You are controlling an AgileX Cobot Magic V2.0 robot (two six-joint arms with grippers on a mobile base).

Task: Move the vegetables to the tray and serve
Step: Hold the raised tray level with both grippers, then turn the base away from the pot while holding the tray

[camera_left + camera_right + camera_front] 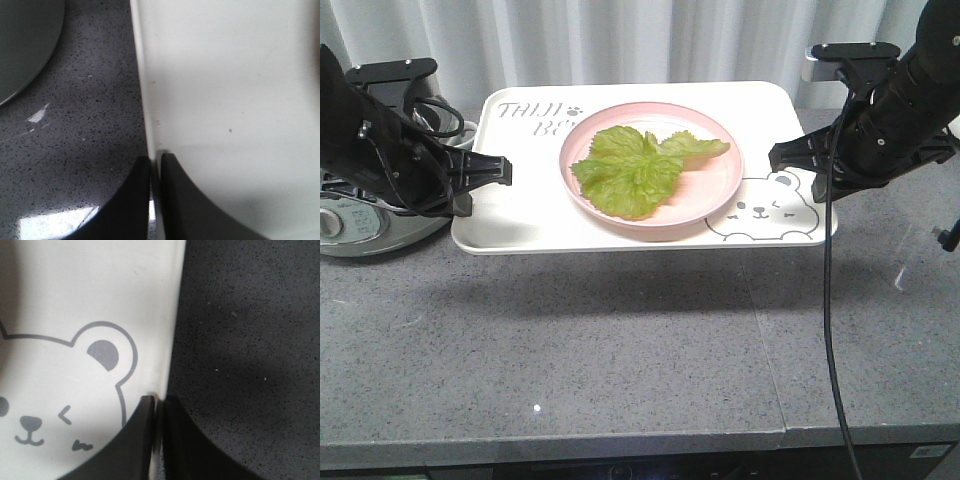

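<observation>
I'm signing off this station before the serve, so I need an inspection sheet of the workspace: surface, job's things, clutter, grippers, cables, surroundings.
Surface: grey speckled countertop, with a seam towards the right and a shadow under the tray.
Job's things: lettuce leaf lies flat on the pink plate; the plate sits on the tray.
Clutter: a grey round appliance beside the tray's left end.
Grippers: left gripper has its jaws closed on the tray's left rim; right gripper has its jaws closed on the right rim.
Cables: a black cable hangs from the right arm down past the counter's front edge.
Surroundings: a pale curtain behind.
</observation>
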